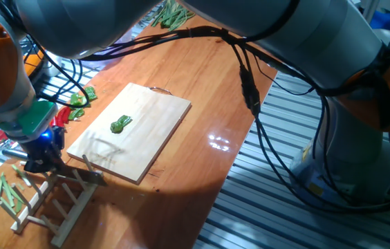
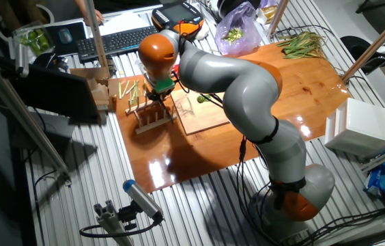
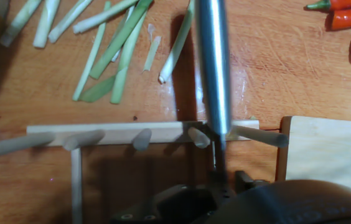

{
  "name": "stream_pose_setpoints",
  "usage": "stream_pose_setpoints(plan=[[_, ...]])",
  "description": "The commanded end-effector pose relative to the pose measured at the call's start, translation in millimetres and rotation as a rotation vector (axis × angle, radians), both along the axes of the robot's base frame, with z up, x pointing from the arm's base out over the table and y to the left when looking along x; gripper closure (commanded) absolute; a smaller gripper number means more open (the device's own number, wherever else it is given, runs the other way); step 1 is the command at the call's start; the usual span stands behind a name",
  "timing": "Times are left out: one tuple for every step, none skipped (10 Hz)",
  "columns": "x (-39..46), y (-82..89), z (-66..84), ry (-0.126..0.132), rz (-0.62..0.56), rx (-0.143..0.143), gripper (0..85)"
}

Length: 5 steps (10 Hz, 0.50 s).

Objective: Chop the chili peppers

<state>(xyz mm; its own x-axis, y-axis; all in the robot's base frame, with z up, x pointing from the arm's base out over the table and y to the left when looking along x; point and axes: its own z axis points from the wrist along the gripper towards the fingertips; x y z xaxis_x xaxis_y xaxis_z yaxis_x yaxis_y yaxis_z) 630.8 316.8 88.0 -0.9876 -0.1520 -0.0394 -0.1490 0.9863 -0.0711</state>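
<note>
The arm (image 2: 247, 89) reaches across the table (image 1: 202, 131) to the wooden rack (image 1: 57, 200) at the near corner of the board (image 1: 129, 131). The gripper (image 1: 43, 155) sits low over the rack pegs; a steel handle (image 3: 213, 68), probably a knife's, runs along the hand view, and the fingers grip it. The pepper (image 1: 121, 124) lies alone mid-board, well apart from the gripper. It looks light, soft and wrinkled, likely to roll or slide under a blade, so pressing straight down across its middle seems safest.
</note>
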Motion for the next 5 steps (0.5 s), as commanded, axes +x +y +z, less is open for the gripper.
stream_pose_setpoints(plan=[[0.1,-0.1,-0.3,0.005,0.004,0.002,85.0],[0.5,-0.5,-0.7,0.010,0.008,0.006,85.0],[0.7,-0.7,-1.1,0.013,0.011,0.006,85.0],[0.8,-0.6,-1.0,0.013,0.011,0.010,85.0],[0.8,-1.5,0.7,0.022,0.003,0.040,85.0]])
